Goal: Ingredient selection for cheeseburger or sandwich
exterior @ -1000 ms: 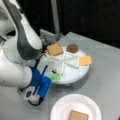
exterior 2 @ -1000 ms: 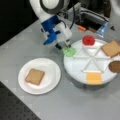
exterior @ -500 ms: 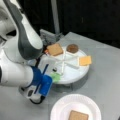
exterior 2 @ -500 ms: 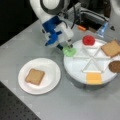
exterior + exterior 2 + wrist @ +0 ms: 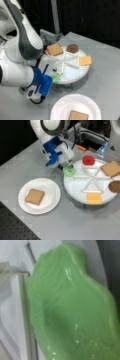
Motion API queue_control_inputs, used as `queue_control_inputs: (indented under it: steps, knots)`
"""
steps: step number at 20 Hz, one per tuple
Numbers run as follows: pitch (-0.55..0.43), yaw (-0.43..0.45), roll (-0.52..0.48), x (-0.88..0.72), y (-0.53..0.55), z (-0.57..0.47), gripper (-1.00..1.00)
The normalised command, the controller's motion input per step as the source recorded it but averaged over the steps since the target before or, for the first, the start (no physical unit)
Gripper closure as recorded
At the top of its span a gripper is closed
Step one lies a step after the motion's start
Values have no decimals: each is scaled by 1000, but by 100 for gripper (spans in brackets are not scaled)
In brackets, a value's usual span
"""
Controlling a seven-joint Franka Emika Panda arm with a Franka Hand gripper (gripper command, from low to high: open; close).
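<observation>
Grey tabletop (image 5: 75, 225) carries a divided white tray (image 5: 82, 195) and a paper plate (image 5: 50, 202) holding one toast square (image 5: 35, 196). At the tray's rim the gripper (image 5: 68, 166) meets the green lettuce piece (image 5: 69, 171); its fingers are open, not pinching it. Lettuce fills the wrist view (image 5: 72, 307).

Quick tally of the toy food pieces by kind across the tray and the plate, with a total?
Toast: 2, on the plate and in the tray
Lettuce: 1, at the gripper, tray edge
Tomato: 1
Cheese: 1
Brown patty: 1
Total: 6
</observation>
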Motion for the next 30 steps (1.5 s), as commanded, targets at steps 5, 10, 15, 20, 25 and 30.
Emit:
queue_control_inputs:
  steps: [5, 10, 15, 20, 25, 30]
  knots:
    - [-38, 119, 69, 12, -72, -103, -100]
    - [-50, 112, 55, 22, -66, -74, -100]
    - [-48, 98, 57, 21, -38, -58, 100]
    - [-35, 92, 58, 1, -11, -33, 100]
    - [-31, 82, 60, -10, 8, -24, 100]
    - [-31, 78, 57, -8, 3, -23, 100]
